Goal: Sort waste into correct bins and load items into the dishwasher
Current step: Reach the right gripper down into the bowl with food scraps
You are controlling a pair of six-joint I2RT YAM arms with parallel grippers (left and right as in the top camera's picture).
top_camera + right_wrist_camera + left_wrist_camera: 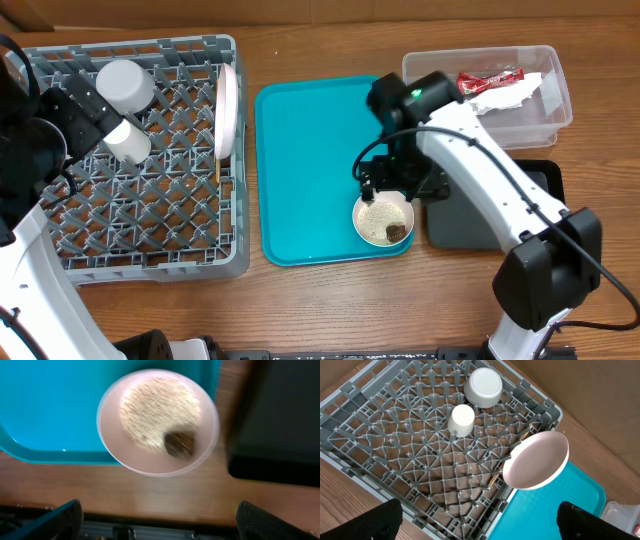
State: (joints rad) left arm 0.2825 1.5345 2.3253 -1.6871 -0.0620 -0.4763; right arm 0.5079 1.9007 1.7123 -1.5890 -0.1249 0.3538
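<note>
left gripper (480, 529), right gripper (160, 526) spread wide | rack (375, 430): 1 plate (536, 460), 1 cup (461, 420), 1 bowl (482, 387)

In the grey rack (60, 250) on my left, the white plate (227, 108) stood on edge by the right wall, with the white cup (127, 140) beside the white bowl (124, 85). The small white bowl (383, 220) held rice grains (159, 412) and a brown chunk (179, 443). The red wrapper (490, 78) and napkin (510, 97) lay in the clear tub (555, 85).

A robotics lab bench: robot arms (480, 170), wooden table (330, 300), staged dish rack (140, 262).
</note>
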